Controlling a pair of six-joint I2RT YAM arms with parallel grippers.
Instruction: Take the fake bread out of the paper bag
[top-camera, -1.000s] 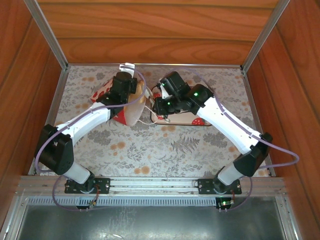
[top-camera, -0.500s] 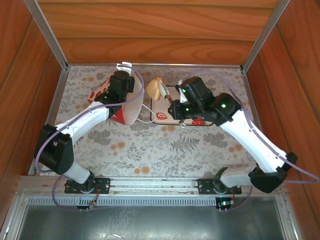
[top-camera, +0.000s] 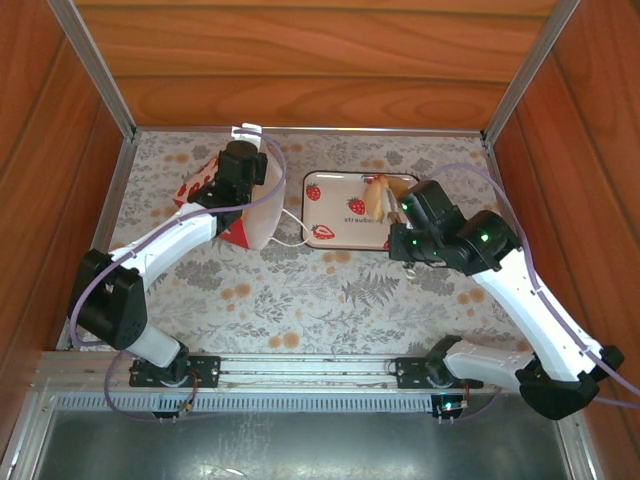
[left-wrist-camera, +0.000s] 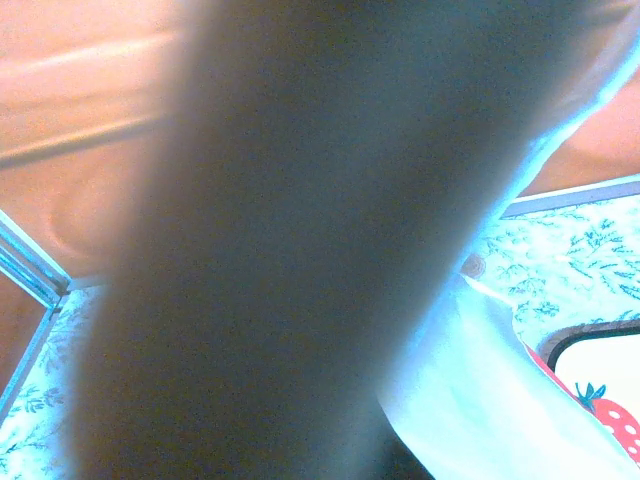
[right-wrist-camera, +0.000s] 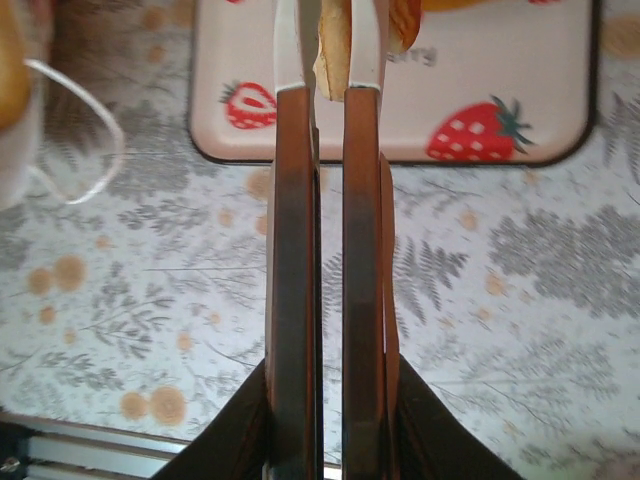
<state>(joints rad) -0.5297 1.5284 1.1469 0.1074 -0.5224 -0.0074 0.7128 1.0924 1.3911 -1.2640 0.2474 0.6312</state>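
Right now my right gripper (top-camera: 384, 200) is clamped on a piece of the fake bread (top-camera: 376, 188). In the right wrist view, the two fingers (right-wrist-camera: 293, 200) stand nearly together, with only a thin tan edge of the pastry pinched between their white pads. That pinch sits above the strawberry tray (top-camera: 340, 185), over the tray's right half. The bread is off the tray's surface, and I cannot tell how high.

Beyond my fingertips, the wrist view shows the tray's near rim and two printed strawberries. The flowered table cover (top-camera: 300, 290) runs from that rim back toward my base. My right arm reaches up to the tray from its near right side.

My left gripper (top-camera: 246, 182) is closed at the upper edge of the paper bag (top-camera: 258, 222), just left of the tray. The bag leans over, its red heart band turned away from the tray and its white body toward it. A thin cord handle (top-camera: 291, 226) trails from the bag to the tray's left rim.

My left wrist view is mostly a dark blur held close to the lens, with white paper beside it. A corner of the tray shows at lower right. I cannot tell whether more bread lies inside the bag.
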